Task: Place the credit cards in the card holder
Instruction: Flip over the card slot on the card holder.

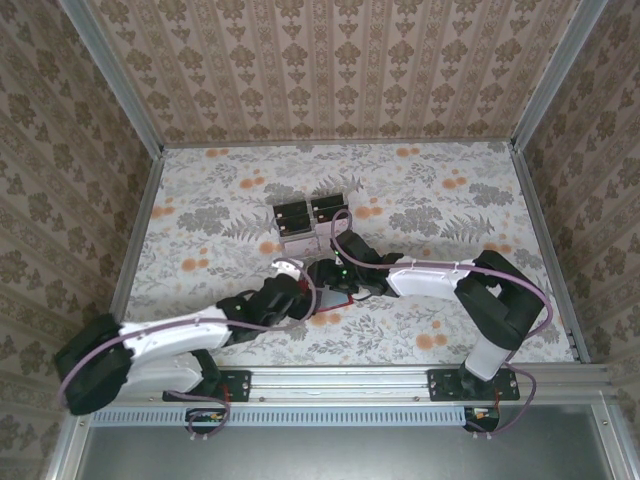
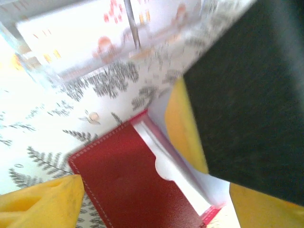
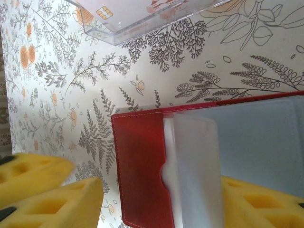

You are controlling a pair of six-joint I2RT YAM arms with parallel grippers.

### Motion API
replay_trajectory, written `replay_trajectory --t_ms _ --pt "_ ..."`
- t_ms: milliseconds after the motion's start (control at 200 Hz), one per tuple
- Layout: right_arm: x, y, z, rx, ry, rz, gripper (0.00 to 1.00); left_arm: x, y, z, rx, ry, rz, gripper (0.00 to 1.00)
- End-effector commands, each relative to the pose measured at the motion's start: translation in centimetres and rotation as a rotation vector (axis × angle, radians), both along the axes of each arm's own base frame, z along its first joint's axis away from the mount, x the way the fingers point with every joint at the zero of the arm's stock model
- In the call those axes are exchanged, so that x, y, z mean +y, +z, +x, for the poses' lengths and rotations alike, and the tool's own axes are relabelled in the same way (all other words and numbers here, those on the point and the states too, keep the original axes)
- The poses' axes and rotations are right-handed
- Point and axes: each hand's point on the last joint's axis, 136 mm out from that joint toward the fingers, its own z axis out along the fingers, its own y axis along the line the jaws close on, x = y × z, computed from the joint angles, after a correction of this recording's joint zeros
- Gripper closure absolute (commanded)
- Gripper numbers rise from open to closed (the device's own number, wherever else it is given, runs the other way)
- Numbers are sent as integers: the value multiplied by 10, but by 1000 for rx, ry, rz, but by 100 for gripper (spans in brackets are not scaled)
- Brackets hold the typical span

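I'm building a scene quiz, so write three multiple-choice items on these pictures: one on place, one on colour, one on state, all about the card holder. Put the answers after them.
1. The card holder lies:
A. on a shelf
B. on the floral table, near its middle
C. in a drawer

2. Its colour is:
A. red
B. blue
C. green

3. Its state is:
A. folded shut
B. standing on edge
C. open and flat, inner side up

Answers:
1 B, since the top view shows its red patch mid-table with leaf print around it.
2 A, since both wrist views show red leather with pale stitching.
3 C, since the wrist views show it spread flat, with its inner side facing up.
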Motion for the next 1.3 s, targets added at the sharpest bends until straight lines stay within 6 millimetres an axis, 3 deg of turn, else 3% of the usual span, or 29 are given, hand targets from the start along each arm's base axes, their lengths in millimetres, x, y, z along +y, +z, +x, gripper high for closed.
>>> replay_trajectory --t_ms 0,190,360,560,690,820,915,1005,1195,1295 --pt "10 15 -1 -4 6 27 39 30 13 2 -60 97 -9 17" --pt "31 9 -6 9 36 16 38 65 37 7 -117 235 -78 10" --pt "52 -7 -14 26 66 -19 38 86 29 8 -45 343 -81 10" --pt "59 -25 -17 55 67 -50 39 90 26 9 -20 375 -83 9" --pt "65 -16 -17 45 96 -38 39 92 28 10 -15 378 -86 8" --pt "68 20 -13 -14 114 11 39 93 28 12 -6 383 -94 7" --pt "54 51 -7 -81 101 -4 38 92 30 14 -4 374 -101 5" --pt "25 68 0 -142 61 -88 39 90 33 16 -3 361 -94 0" --pt "-53 54 15 -168 -42 -335 38 88 36 22 10 337 -72 0" --pt "-81 41 22 -165 -79 -406 38 89 36 26 26 337 -68 0"
